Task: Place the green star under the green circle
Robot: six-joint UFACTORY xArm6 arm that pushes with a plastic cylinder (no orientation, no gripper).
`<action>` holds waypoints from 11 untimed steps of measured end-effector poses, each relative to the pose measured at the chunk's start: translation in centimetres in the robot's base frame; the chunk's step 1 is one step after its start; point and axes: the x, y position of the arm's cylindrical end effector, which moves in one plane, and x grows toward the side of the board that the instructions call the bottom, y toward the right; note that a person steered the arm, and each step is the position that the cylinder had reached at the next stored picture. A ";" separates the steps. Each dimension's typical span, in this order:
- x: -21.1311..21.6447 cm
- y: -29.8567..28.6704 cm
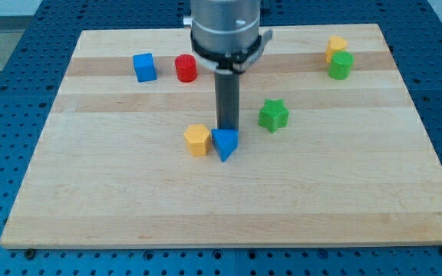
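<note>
The green star (273,115) lies right of the board's middle. The green circle (341,65) stands near the view's top right, just below a yellow block (336,47). My rod comes down from the view's top centre. My tip (227,128) sits at the top edge of a blue triangular block (225,143), about 60 px to the left of the green star. The very end of the tip is partly hidden behind the blue block.
A yellow hexagon block (197,139) sits right next to the blue triangular block on its left. A blue cube (145,67) and a red cylinder (186,68) stand near the view's top left. The wooden board (90,199) ends in a blue perforated table.
</note>
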 end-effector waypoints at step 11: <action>-6.5 7.9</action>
